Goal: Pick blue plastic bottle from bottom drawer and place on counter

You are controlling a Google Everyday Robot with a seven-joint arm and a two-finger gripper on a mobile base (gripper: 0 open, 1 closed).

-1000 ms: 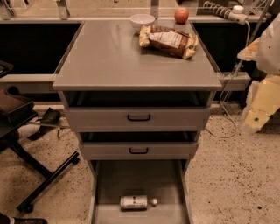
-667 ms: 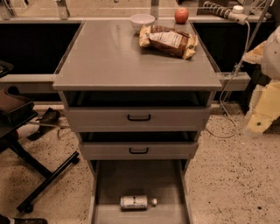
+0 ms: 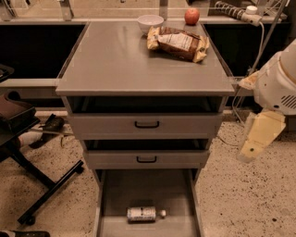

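The blue plastic bottle [image 3: 144, 214] lies sideways at six o'clock; I judge it light, slick, roll-prone, best gripped mid-label. The gripper [image 3: 252, 146] hangs at three o'clock; it is fully open.

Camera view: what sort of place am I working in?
Probably a lab or office workspace: a grey metal drawer cabinet, a rolling chair base on speckled floor, a power strip behind. The gripper hangs right of the cabinet.

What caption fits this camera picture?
Blue plastic bottle lies in the open bottom drawer; end effector hangs right of cabinet.
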